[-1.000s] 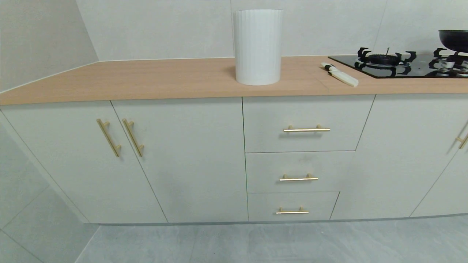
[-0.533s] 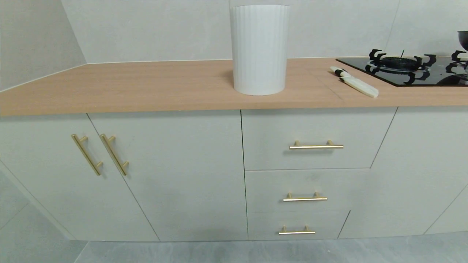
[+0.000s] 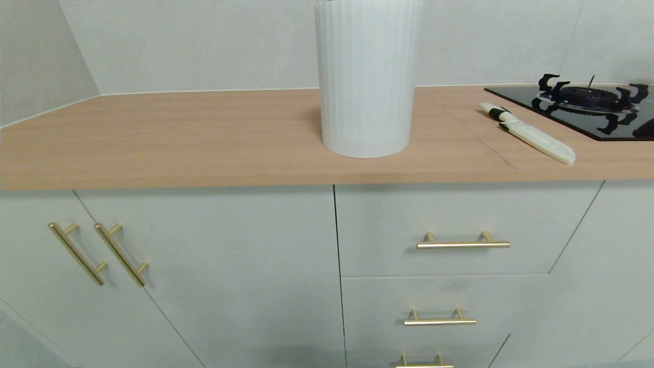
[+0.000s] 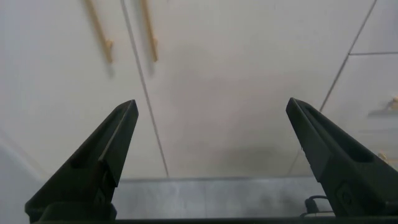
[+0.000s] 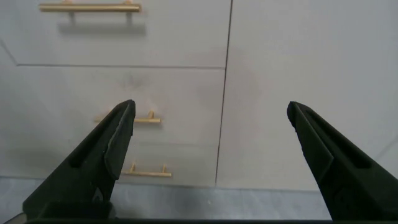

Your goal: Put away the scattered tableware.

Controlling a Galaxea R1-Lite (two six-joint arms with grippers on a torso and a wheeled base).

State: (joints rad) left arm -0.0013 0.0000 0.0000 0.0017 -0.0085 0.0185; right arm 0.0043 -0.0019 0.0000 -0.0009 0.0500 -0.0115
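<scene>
A white knife [image 3: 529, 133] with a black band on its handle lies flat on the wooden countertop [image 3: 179, 138], to the right, just before the hob. A tall white ribbed container [image 3: 365, 76] stands upright near the counter's middle, left of the knife. My left gripper [image 4: 211, 115] is open, held low and facing the cabinet doors below the counter. My right gripper [image 5: 211, 115] is open too, facing the drawer fronts. Nothing sits between either pair of fingers.
A black gas hob [image 3: 587, 105] occupies the counter's far right. Below are two cabinet doors with gold handles [image 3: 97, 253] on the left and a stack of drawers with gold handles [image 3: 463, 244] in the middle. Walls close the back and left.
The whole head view has shifted: the counter, container and knife appear larger and lower, so the camera has moved closer. The things themselves have not moved on the counter.
</scene>
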